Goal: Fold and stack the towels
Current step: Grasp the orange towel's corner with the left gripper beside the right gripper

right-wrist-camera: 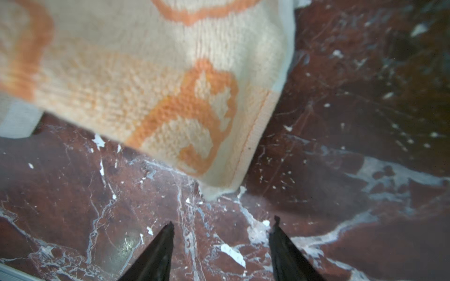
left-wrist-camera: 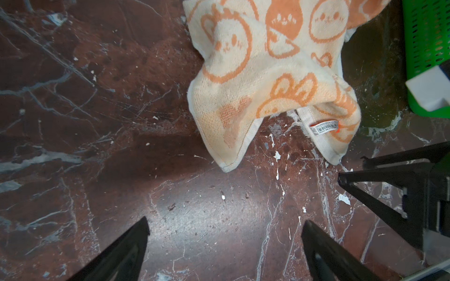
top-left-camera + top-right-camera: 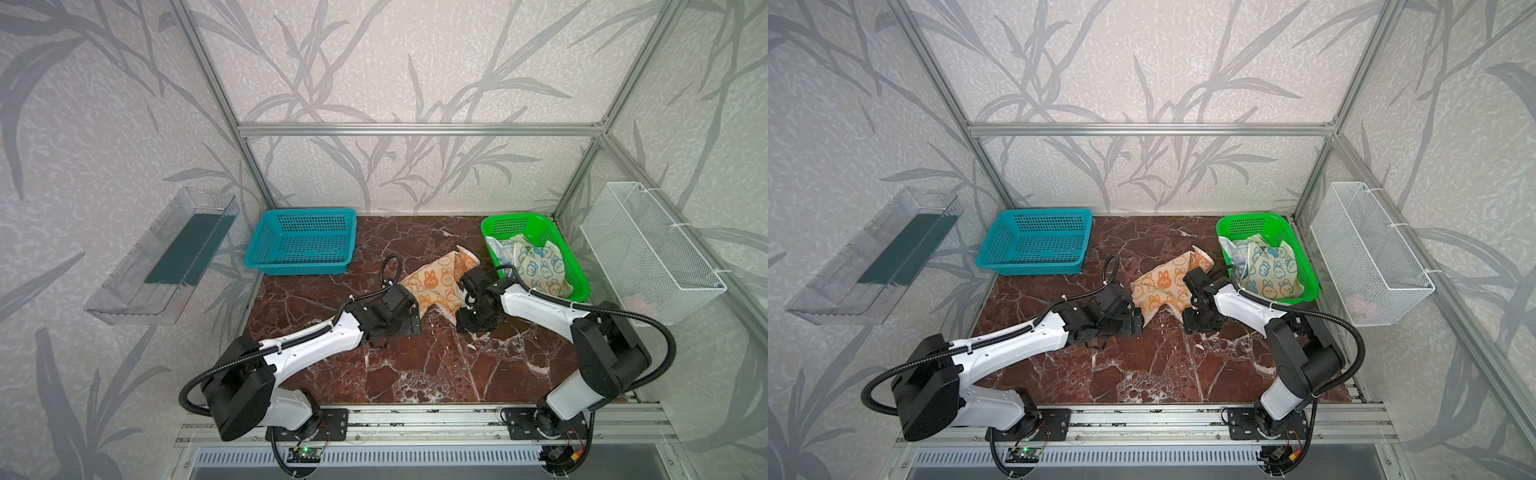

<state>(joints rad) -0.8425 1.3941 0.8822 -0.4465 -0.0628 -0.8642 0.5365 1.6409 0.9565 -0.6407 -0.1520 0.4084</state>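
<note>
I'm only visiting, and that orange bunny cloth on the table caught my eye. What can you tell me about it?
The orange towel is soft terry cloth, cream and peach, printed with orange bunny faces. It has a stitched hem and a small barcode label near one corner. It lies rumpled and unfolded on the red-brown marble table, close to the green basket. Two corners point toward the left gripper and right gripper. Both are open and neither touches it.

We see a teal perforated basket [image 3: 309,212] at the far left corner of the red-brown marble table [image 3: 415,365] and a green basket [image 3: 509,226] at its far right. A clear plastic bin [image 3: 137,282] hangs on the left wall and a white wire basket [image 3: 656,249] on the right wall.
</note>
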